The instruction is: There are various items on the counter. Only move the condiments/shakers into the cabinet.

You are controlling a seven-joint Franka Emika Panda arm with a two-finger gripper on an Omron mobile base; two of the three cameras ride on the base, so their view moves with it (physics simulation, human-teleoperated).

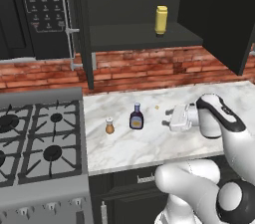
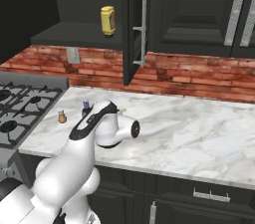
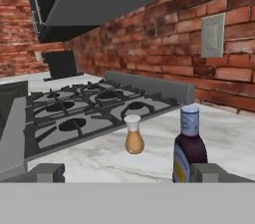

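Note:
The yellow squeeze bottle [image 1: 161, 20] [image 2: 107, 20] stands on the dark cabinet's shelf [image 1: 129, 37] [image 2: 74, 34]. On the marble counter [image 1: 149, 146] [image 2: 199, 128] stand the dark sauce bottle [image 1: 136, 117] [image 3: 189, 148] and, to its left, the small orange-brown shaker [image 1: 109, 126] [image 2: 62, 116] [image 3: 133, 141]. My gripper [image 1: 167, 118] [image 3: 130, 173] hovers low over the counter, a short way right of the sauce bottle and pointing at it. It is open with nothing between its fingers. In the right base view my arm hides most of the sauce bottle, leaving its cap [image 2: 85, 104] showing.
The stove [image 1: 40, 138] [image 3: 84, 113] borders the counter on the left, with the black microwave [image 1: 42, 9] above it. The cabinet's open doors [image 1: 219, 14] [image 2: 132, 24] hang over the counter. A tiny orange speck [image 1: 157, 107] lies behind the gripper. A brick wall with an outlet [image 3: 212, 34] stands behind.

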